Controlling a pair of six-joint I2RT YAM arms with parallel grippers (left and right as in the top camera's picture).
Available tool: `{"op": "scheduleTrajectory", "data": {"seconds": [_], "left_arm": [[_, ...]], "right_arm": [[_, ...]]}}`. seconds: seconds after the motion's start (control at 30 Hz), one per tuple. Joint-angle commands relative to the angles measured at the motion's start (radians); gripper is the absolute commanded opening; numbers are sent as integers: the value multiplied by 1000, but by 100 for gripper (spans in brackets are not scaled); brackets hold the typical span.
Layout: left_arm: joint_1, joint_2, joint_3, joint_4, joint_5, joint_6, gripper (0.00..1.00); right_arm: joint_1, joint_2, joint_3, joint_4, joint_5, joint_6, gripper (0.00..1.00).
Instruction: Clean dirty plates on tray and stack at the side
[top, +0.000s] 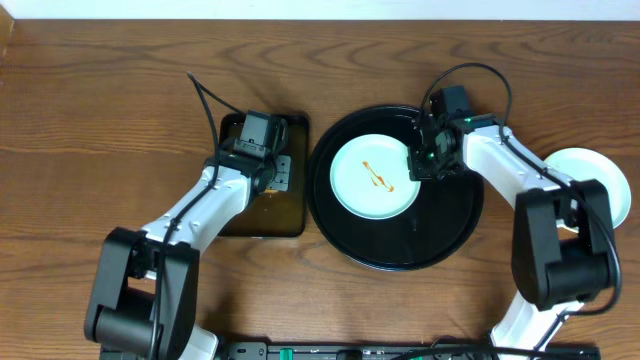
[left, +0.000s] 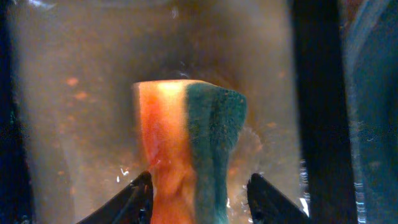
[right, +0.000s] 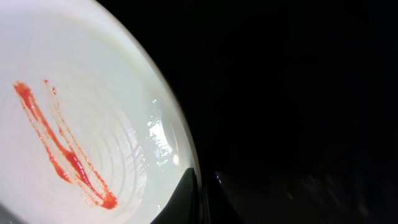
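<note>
At the right gripper's (right: 202, 190) fingertips: one pale mint plate (top: 355, 195), its rim pinched between the closed fingers, an orange-red sauce streak (right: 62, 149) lying just left of the grip.

Beneath that gripper and all round it: the black tray (top: 440, 235), carrying this plate alone.

Well off to its right, outside the tray: a single white plate.

Between the left gripper's (left: 199, 193) parted fingers: an orange-and-green sponge (left: 189, 143), upright in the brownish liquid of the pan (top: 255, 215) below; we see no squeeze on it.

We judge the step in hand to be fetching the sponge while the plate is steadied. Next move calls for the left fingers to close on the sponge, lift it clear of the pan wall, and carry it across to the streak.
</note>
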Motion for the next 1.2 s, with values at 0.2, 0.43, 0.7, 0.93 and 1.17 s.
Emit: {"op": "scheduleTrajectory", "data": {"seconds": [0.2,0.43,0.7,0.93,1.17], "left_arm": [[5,46,-1,28,-5,11,57],[5,103,-1,91,-120,11,62],[5,107,-1,79,-63,-8,8],[5,107,-3,112,-58,-7,51],[5,107,-3,110,-59,-7,45]], "right_arm": [[7,-87,-6,-53,70,3,1],[7,-87,-7,-56,67,3,1],[7,-87,-8,-56,67,3,1],[7,-87,-8,-62,67,3,1],[6,-87,-8,-64,67,3,1]]}}
